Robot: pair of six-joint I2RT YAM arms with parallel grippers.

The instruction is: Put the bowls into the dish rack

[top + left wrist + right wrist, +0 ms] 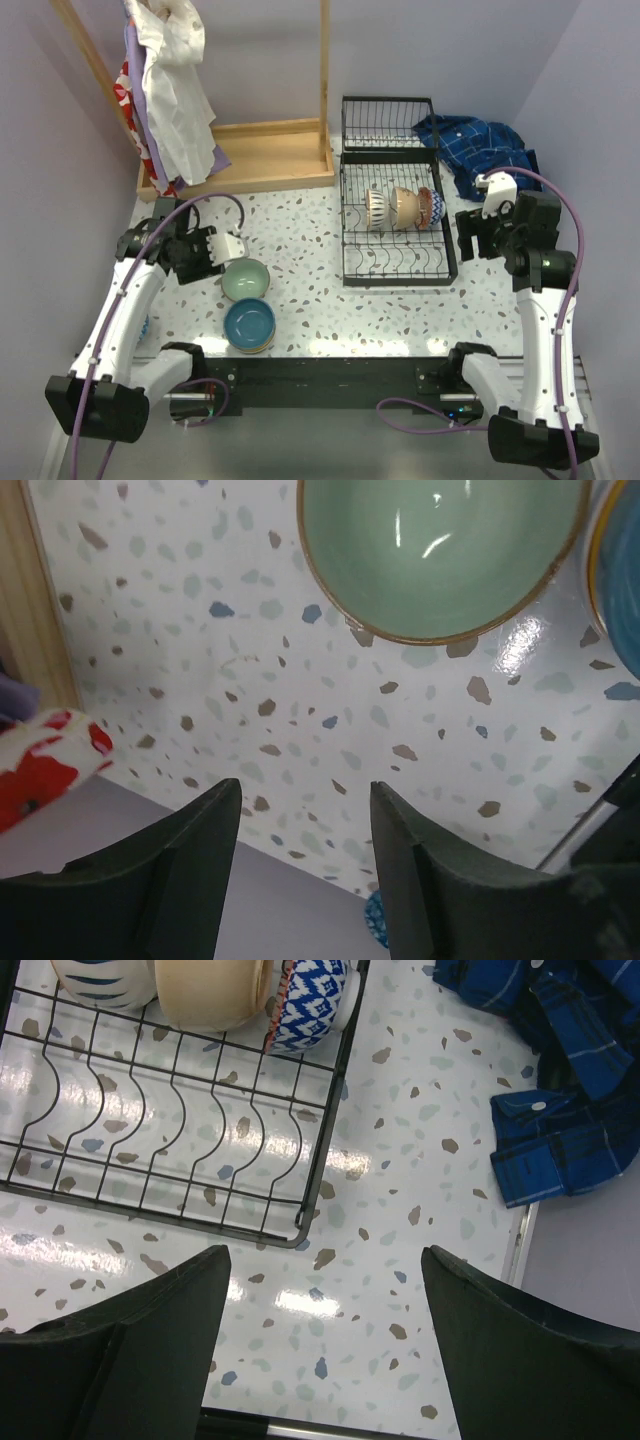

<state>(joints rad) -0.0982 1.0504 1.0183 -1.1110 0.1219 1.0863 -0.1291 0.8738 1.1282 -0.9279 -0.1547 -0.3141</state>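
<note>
Three bowls (403, 207) stand on edge in the black dish rack (395, 262), right of centre. A pale green bowl (245, 279) and a teal bowl (249, 325) sit unloaded on the speckled desk (310, 250). The left arm (130, 300) holds its jaws parted and empty just beside the green bowl. The right arm (545, 300) holds its jaws wide and empty near the rack. A blue shirt (480, 150) and a wooden clothes stand (270, 150) lie behind. Nothing appears to block the way.

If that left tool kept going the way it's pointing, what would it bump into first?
Most likely the bare speckled table, just short of the pale green bowl. The left tool, open and empty, points down at it; depth is unclear, so it might catch the bowl's rim instead.
</note>
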